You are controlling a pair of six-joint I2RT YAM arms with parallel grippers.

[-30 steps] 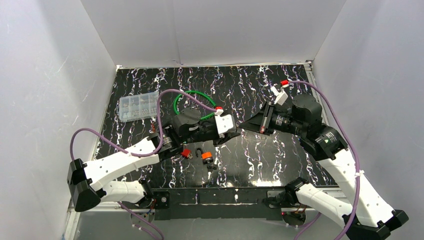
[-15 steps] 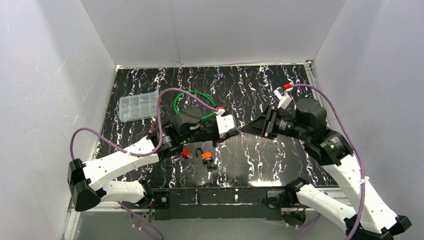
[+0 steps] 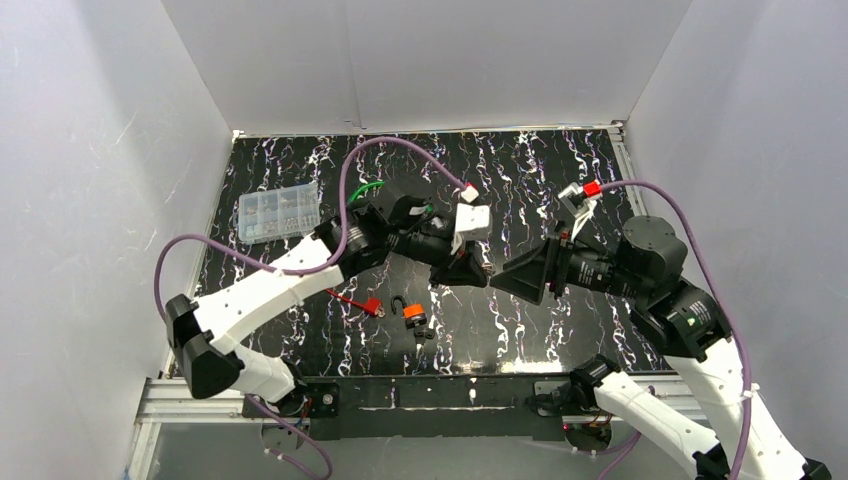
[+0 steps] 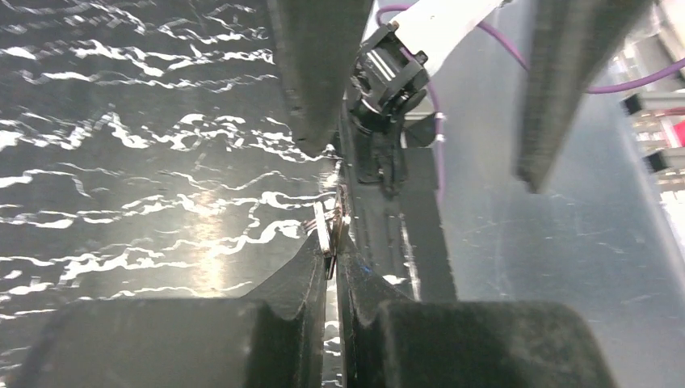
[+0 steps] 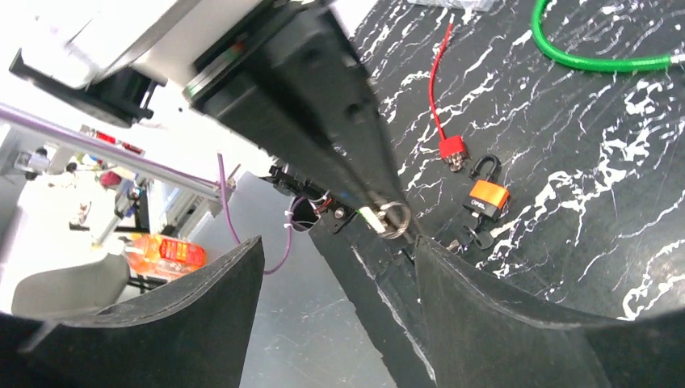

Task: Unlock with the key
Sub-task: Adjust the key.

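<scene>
A small metal key (image 4: pixel 329 230) with a split ring (image 5: pixel 394 220) hangs above the table, and my left gripper (image 4: pixel 333 238) is shut on it. The left gripper (image 3: pixel 480 272) points right, tip to tip with my right gripper (image 3: pixel 496 281). The right gripper (image 5: pixel 339 242) stands open around the key's end without touching it; its fingers (image 4: pixel 315 81) show ahead in the left wrist view. The orange padlock (image 3: pixel 413 316) lies on the black marbled table (image 3: pixel 560 200) below the left gripper, also seen in the right wrist view (image 5: pixel 489 196).
A red lock on a red cable (image 3: pixel 372 306) lies left of the padlock, and a small black key (image 3: pixel 424 333) just near it. A green cable loop (image 5: pixel 598 56) lies farther back. A clear parts box (image 3: pixel 278 212) sits at back left. White walls enclose the table.
The right gripper has opened off the key and moved slightly toward the near right. The left gripper has shut on the key and its wrist has swung up and back.
</scene>
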